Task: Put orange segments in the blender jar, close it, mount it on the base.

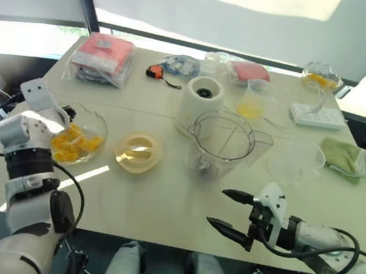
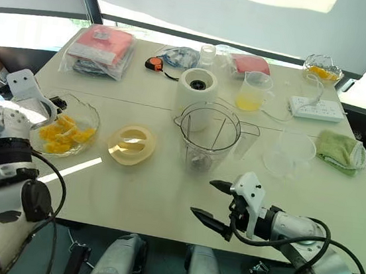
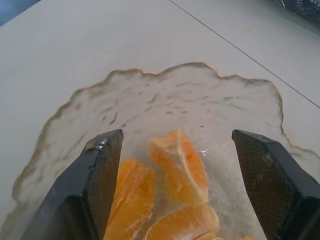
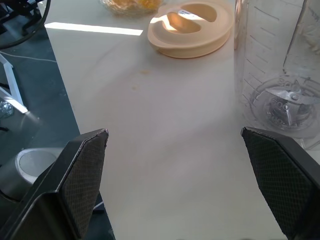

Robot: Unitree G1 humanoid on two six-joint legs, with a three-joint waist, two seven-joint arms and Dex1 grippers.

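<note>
Two grippers stood with fingers apart and gripped nothing. The left gripper (image 3: 172,165) hung over the orange segments (image 1: 74,144) in a wavy-rimmed glass bowl (image 1: 100,130) at the left of the table (image 1: 162,201). The right gripper (image 1: 230,213) hovered at the near edge. The blender jar (image 1: 221,145) stood mid-table, showing graduation marks too faint to read, its cream lid (image 1: 139,152) just beside it. The base (image 1: 203,96) stood directly behind the jar. The table was pale and matte; window blinds hung behind it.
</note>
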